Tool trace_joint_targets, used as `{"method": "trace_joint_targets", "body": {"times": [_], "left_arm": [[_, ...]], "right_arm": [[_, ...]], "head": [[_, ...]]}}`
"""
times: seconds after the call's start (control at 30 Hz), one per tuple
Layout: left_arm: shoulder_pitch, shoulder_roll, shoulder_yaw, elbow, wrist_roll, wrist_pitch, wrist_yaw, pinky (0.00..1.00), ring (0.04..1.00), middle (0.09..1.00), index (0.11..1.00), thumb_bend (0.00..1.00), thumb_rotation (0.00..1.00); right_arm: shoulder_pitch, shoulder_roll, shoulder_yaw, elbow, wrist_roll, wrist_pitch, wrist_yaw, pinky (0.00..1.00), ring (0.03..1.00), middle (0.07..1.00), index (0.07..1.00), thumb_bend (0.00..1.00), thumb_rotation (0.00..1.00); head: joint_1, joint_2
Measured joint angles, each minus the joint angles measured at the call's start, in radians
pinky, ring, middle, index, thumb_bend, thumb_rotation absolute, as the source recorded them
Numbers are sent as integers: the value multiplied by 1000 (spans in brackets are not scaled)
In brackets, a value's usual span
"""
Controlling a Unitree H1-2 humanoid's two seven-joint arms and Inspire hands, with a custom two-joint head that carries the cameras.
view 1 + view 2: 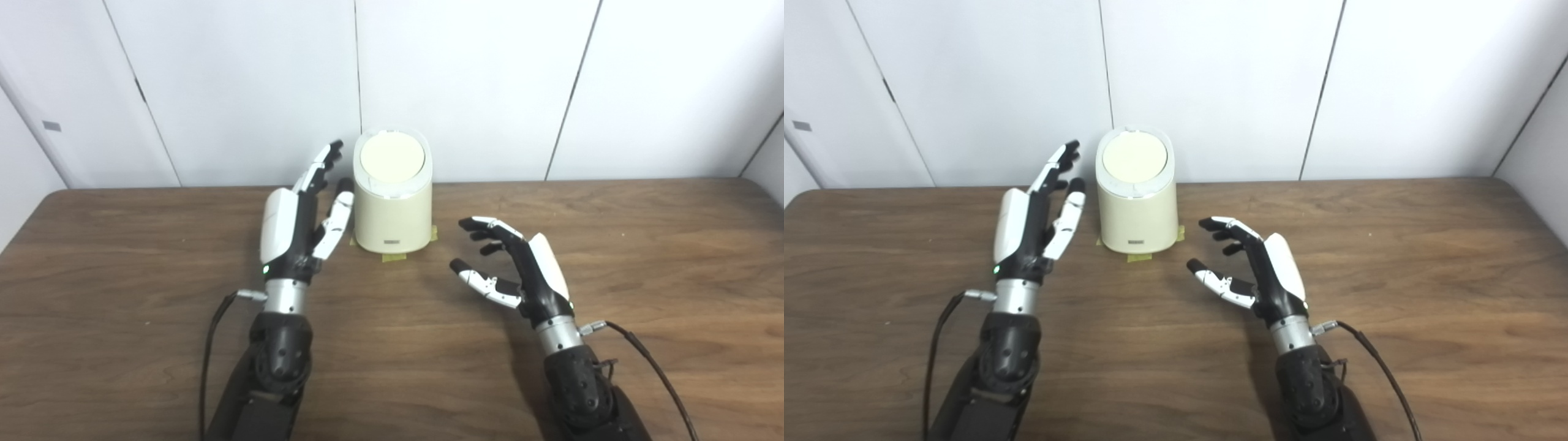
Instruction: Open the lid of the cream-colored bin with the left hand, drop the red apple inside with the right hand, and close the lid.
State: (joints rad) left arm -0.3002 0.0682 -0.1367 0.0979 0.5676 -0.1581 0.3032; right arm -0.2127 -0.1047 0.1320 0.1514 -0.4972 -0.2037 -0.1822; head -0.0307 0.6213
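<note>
The cream-colored bin (392, 208) stands upright at the back middle of the wooden table, its round lid (392, 157) slanted and shut. My left hand (301, 215) is raised just left of the bin, open, fingers pointing up and apart, not touching it. Lower and to the right of the bin, my right hand (511, 266) hovers over the table, open and curled with nothing between fingers and thumb. No red apple shows in either view.
Yellow tape marks (392, 256) lie under the bin's base. The brown table (643, 257) runs to a white panelled wall (490, 79) right behind the bin. A black cable (658, 367) hangs from each wrist.
</note>
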Motion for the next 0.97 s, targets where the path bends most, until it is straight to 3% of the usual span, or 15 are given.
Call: {"method": "trace_joint_targets", "body": {"times": [0.13, 0.27, 0.47, 0.73, 0.97], "left_arm": [[57, 19, 45, 3, -67, -55, 4, 587, 697, 723, 714, 188, 562], [102, 22, 67, 6, -137, -81, -4, 593, 695, 724, 712, 186, 480], [112, 22, 79, 7, -196, -113, -12, 591, 690, 718, 711, 208, 489], [116, 22, 79, 9, -192, -134, -15, 600, 698, 722, 712, 207, 436], [115, 22, 83, 14, -191, -149, -12, 617, 709, 727, 717, 204, 460]], "right_arm": [[0, -2, -1, 1, -1, -4, -19, 579, 702, 735, 724, 262, 445], [0, -10, -2, 4, 0, -12, -24, 572, 696, 732, 723, 263, 441], [-1, -11, -3, 5, 8, -33, -26, 582, 703, 732, 720, 263, 412], [0, -21, -4, 9, 1, -43, -31, 567, 688, 721, 712, 270, 529], [0, -21, -6, 10, 2, -45, -31, 569, 690, 722, 712, 264, 513]], "head": [[5, 3], [2, 5], [5, 8], [2, 14], [2, 17]]}}
